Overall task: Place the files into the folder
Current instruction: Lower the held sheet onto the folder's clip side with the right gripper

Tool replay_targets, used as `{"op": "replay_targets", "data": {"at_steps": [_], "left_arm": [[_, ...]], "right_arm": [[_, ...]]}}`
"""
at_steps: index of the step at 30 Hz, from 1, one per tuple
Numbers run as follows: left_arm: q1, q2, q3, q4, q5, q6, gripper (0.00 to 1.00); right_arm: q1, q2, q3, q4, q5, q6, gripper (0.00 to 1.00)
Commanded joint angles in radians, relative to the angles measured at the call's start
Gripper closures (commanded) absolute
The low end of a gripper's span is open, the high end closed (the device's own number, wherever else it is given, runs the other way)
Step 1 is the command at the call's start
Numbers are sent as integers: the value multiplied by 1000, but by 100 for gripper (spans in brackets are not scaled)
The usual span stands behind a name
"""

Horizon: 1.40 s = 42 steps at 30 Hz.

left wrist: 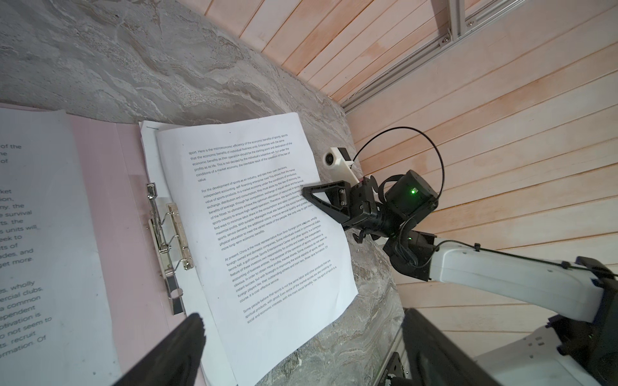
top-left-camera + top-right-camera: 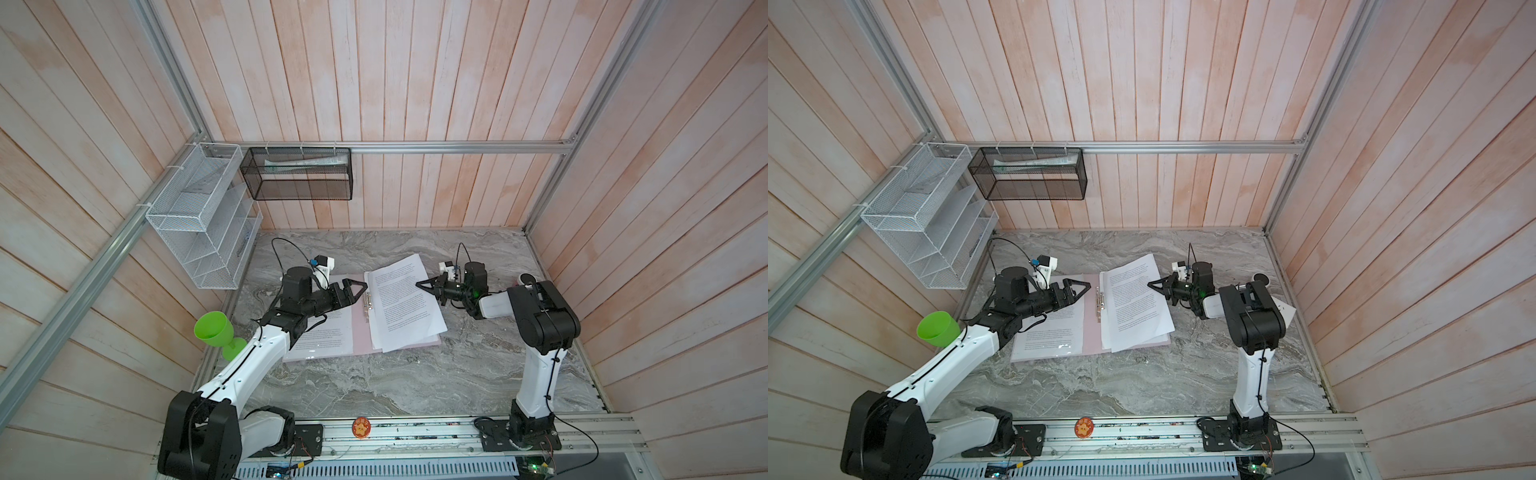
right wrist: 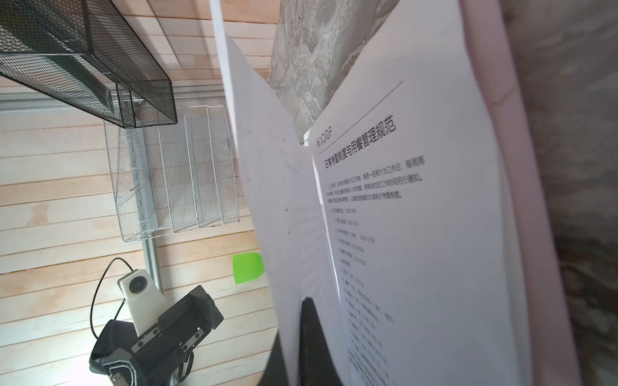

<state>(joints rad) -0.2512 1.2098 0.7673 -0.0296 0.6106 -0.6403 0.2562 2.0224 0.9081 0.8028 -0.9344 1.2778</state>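
matt white paper files (image 2: 405,303); shiny metal clip (image 1: 180,237); veined stone-look table (image 2: 395,382).

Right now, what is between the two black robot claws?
Both top views show the small metal clip of the pale pink folder and the white printed paper sheet between the open left gripper and the right gripper, shut on that sheet.

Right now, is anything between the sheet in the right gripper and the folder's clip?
Nothing visible. The sheet lies skewed on the folder's right half, inner edge beside the clip. The right gripper pinches its outer edge. The left gripper hovers open beside the clip, not across it.
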Motion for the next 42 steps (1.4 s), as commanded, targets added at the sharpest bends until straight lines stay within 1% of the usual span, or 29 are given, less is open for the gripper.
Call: {"op": "replay_targets", "data": {"at_steps": [1,5,11,27,35,42], "left_arm": [[4,10,-18,27,14,-2,6],[4,11,-22,27,12,-4,6],[4,14,-26,22,10,2,6],[6,42,-30,35,14,4,6],[10,42,-37,39,15,1,6],[10,46,-40,39,17,4,6]], "right_arm": [[12,24,-2,0,35,-15,100],[14,34,-17,23,62,15,100],[15,36,-37,21,101,18,100],[21,90,13,-3,114,-4,100],[29,97,29,-23,120,-13,100],[31,87,14,-7,126,-8,100]]}}
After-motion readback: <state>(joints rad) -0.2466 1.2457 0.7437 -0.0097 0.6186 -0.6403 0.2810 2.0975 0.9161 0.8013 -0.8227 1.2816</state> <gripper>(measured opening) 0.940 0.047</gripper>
